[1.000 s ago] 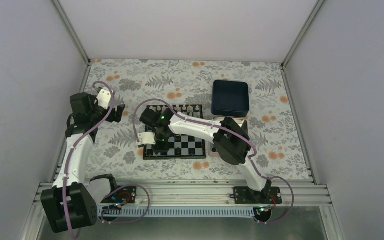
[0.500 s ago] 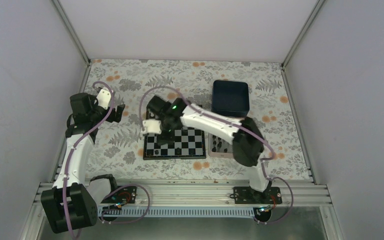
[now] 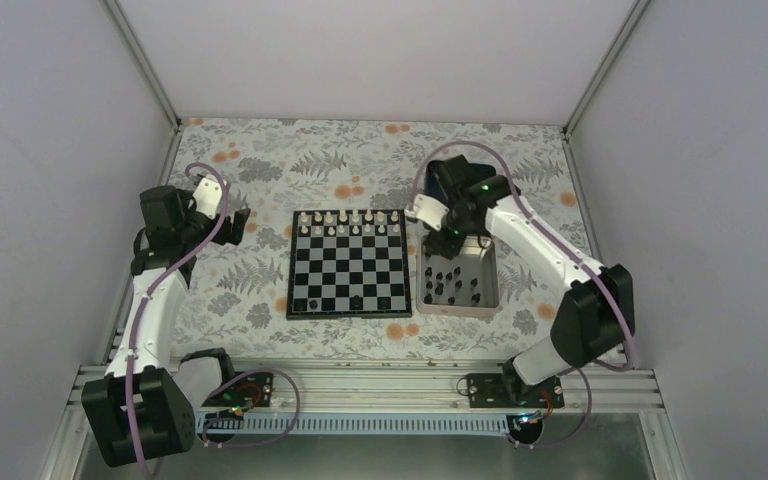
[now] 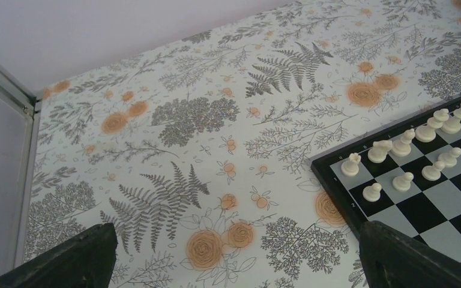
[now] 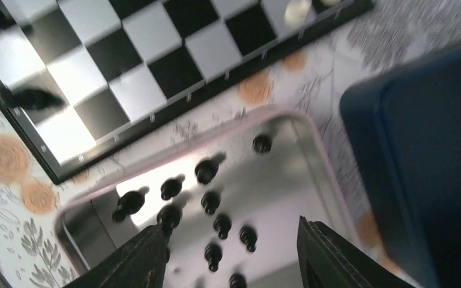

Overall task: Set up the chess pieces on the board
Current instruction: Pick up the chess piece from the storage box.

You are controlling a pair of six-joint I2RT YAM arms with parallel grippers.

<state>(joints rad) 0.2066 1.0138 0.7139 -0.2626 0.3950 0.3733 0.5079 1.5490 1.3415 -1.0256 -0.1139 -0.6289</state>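
Observation:
The board [image 3: 348, 262] lies mid-table, with white pieces on its two far rows. A few black chess pieces [image 3: 357, 300] stand on its near row, one by the left corner [image 3: 302, 303]. Several more black chess pieces [image 5: 210, 201] stand in the silver tray [image 3: 457, 312], right of the board. My right gripper [image 3: 448, 232] hovers open over the tray's far end, nothing between its fingers [image 5: 342, 258]. My left gripper [image 3: 235, 222] hangs open and empty over the cloth left of the board [image 4: 432, 210].
A dark blue tray [image 3: 465, 190] sits behind the silver one, partly under the right arm, and shows at the right of the right wrist view [image 5: 432, 150]. White pieces [image 4: 396, 150] line the board's far left corner. Walls enclose the flowered table.
My right arm swung from the board's near left across to the silver tray, and its gripper went from shut to open. A few black pieces stay on the board's near row. The left arm held still.

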